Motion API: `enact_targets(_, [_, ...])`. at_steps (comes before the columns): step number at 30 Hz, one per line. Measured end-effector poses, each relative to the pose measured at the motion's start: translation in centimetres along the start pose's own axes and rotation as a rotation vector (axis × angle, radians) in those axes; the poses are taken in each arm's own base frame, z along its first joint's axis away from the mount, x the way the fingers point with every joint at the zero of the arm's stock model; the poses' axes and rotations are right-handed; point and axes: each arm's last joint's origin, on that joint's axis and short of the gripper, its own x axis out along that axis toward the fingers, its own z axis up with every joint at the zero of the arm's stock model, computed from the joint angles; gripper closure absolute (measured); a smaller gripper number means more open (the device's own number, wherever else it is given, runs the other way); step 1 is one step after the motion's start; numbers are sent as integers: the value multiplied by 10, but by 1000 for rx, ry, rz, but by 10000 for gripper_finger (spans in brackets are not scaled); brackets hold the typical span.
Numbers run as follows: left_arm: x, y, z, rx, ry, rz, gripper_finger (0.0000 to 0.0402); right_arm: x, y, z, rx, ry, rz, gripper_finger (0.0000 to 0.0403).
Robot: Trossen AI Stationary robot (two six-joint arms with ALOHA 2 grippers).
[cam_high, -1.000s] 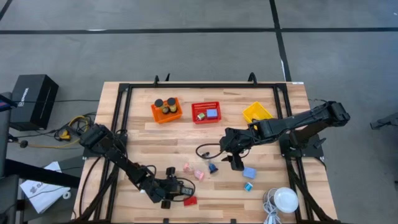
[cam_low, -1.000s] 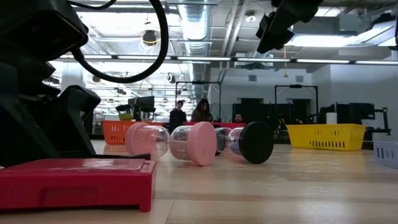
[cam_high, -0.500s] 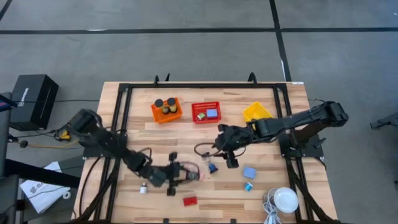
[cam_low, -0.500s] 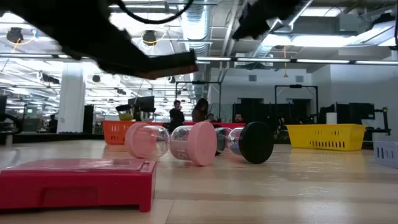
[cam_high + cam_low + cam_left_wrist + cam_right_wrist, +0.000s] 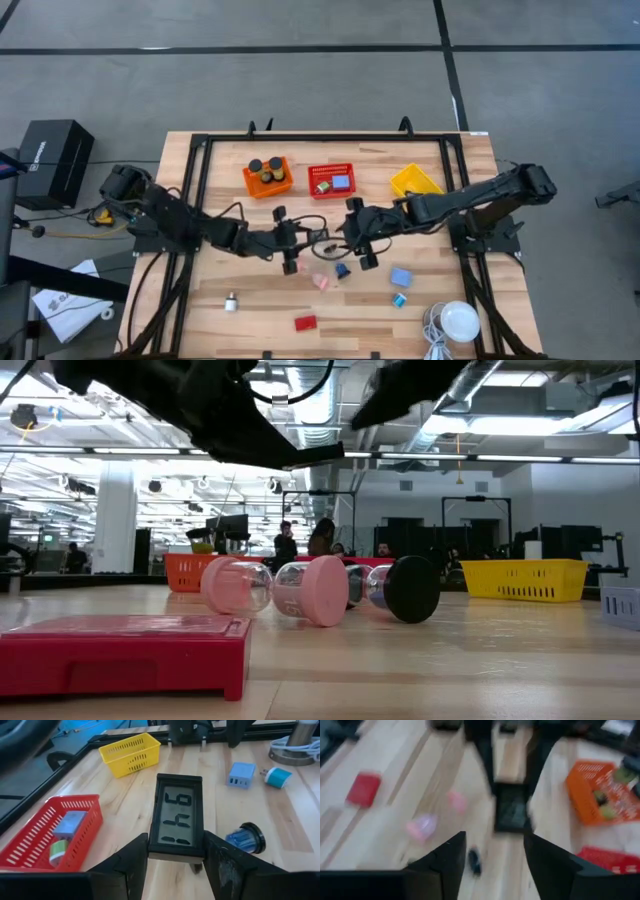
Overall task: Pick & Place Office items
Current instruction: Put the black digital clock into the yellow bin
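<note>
The left claw (image 5: 176, 862) is seen clamped on a small black display unit (image 5: 178, 822), held above the middle of the counter (image 5: 240, 325) in front of the red basket (image 5: 331, 181). The right claw (image 5: 352, 235) is positioned facing it, just beside the unit, with fingers apart and nothing gripped. Pink-capped vials (image 5: 318, 591), a flat red rectangle (image 5: 305, 323) and blue blocks (image 5: 401, 278) are noted lying loose on the counter.

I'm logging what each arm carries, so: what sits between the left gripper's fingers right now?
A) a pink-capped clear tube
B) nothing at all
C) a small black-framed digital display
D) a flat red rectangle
C: the left wrist view shows the left gripper clamped on a black-framed display with digits on its grey screen, held above the table.
</note>
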Motion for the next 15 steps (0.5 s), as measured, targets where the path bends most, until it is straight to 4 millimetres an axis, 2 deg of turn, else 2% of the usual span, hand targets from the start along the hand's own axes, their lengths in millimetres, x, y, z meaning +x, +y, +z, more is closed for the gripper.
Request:
enact_targets(7, [8, 13, -4, 17, 41, 48, 246, 37, -12, -11, 3, 40, -42, 149])
enact_targets(12, [10, 16, -3, 15, 42, 55, 237, 60, -18, -21, 10, 84, -79, 138])
enact_targets(15, [9, 16, -2, 13, 43, 48, 243, 65, -22, -23, 16, 96, -117, 137])
